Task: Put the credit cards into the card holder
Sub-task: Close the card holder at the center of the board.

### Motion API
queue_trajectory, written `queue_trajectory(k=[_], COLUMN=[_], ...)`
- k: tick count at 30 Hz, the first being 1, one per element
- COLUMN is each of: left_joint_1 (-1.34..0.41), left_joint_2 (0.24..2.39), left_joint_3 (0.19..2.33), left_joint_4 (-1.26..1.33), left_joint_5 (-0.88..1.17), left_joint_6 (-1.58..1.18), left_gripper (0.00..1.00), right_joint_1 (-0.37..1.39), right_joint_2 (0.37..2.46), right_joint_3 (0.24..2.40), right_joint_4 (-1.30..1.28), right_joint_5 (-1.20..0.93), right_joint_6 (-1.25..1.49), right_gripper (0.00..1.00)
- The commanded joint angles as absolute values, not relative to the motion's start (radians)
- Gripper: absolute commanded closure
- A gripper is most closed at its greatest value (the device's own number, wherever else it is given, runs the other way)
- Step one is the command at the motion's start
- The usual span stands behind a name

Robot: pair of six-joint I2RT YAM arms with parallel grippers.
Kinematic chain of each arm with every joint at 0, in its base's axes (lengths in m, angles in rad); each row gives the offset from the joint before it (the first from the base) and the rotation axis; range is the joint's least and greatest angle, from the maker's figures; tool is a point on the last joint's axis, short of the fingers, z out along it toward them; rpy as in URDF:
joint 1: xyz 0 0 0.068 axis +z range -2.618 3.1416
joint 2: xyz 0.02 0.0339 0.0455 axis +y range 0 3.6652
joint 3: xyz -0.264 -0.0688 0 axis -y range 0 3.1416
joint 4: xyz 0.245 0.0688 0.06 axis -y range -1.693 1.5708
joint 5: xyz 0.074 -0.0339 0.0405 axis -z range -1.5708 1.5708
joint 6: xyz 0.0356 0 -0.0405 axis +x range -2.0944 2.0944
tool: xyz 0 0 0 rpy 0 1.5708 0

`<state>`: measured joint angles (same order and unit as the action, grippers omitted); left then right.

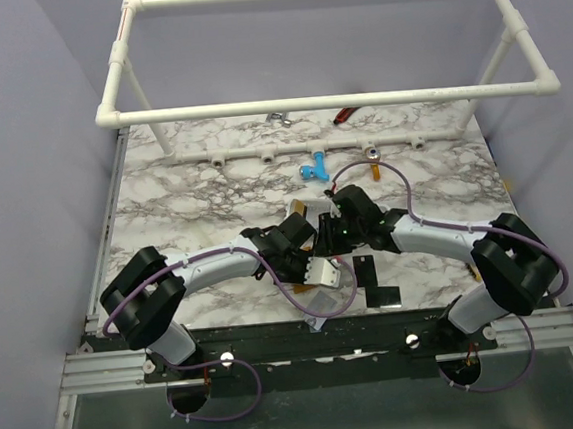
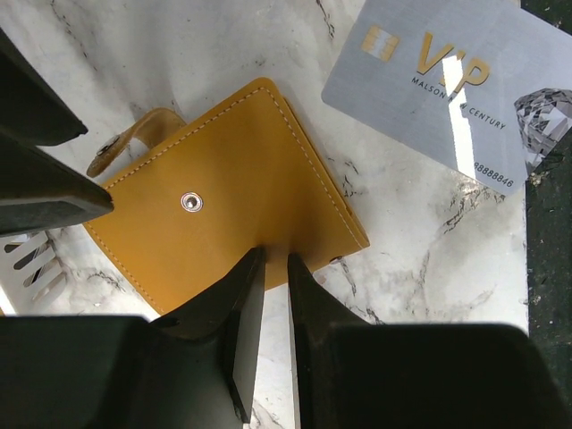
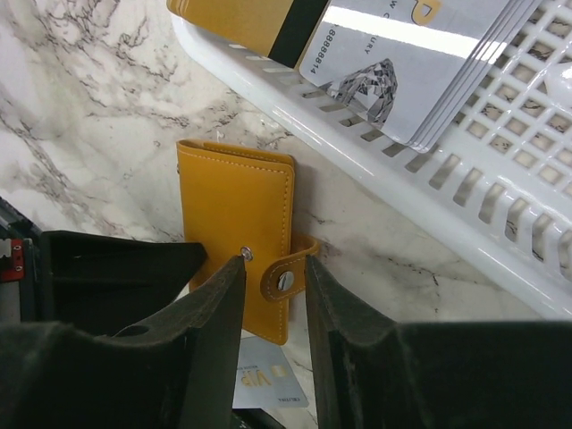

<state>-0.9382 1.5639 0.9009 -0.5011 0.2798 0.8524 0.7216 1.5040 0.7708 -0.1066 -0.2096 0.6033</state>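
As the left wrist shows, the left pincer (image 2: 273, 259), jaws nearly together, meets the flat orange leather wallet's (image 2: 223, 188) near edge; grasp unclear. Right wrist: the right pincer (image 3: 273, 268), released, straddles the wallet's snap strap (image 3: 284, 281). Overhead: flat black rectangular cards (image 1: 382, 294) lie on the marble counter (image 1: 183, 183) to the right of it.

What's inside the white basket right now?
Inside the white mesh basket, a stack of silver cards lies beside a yellow-brown item with a black band. The top card covers the ones beneath, so their count and faces cannot be seen.
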Motion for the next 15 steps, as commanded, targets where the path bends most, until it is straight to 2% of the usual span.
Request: queue_trajectory(k=[1,7,15], left_joint_1=[-0.943,-0.943,-0.943], left_joint_2=[1.539,1.541,1.535], left_joint_3=[0.884,0.886,0.875], left_joint_4=[-0.511,-0.512,-0.514], left_joint_5=[0.253,0.242,0.247], left_joint_6=[0.854,0.856,0.86], left_gripper=[0.82,0.82,0.82], right_joint_1=[0.744,0.757,0.758], right_joint_2=[1.537,1.555,1.494], right_joint_3=[0.812,0.832,0.831], right_joint_4=[-0.193,-0.242,-0.234], right_joint_5=[-0.177,-0.14,-0.068], right_joint_6=[0.566,0.549,0.564], right_gripper=[0.63,0.63,0.74])
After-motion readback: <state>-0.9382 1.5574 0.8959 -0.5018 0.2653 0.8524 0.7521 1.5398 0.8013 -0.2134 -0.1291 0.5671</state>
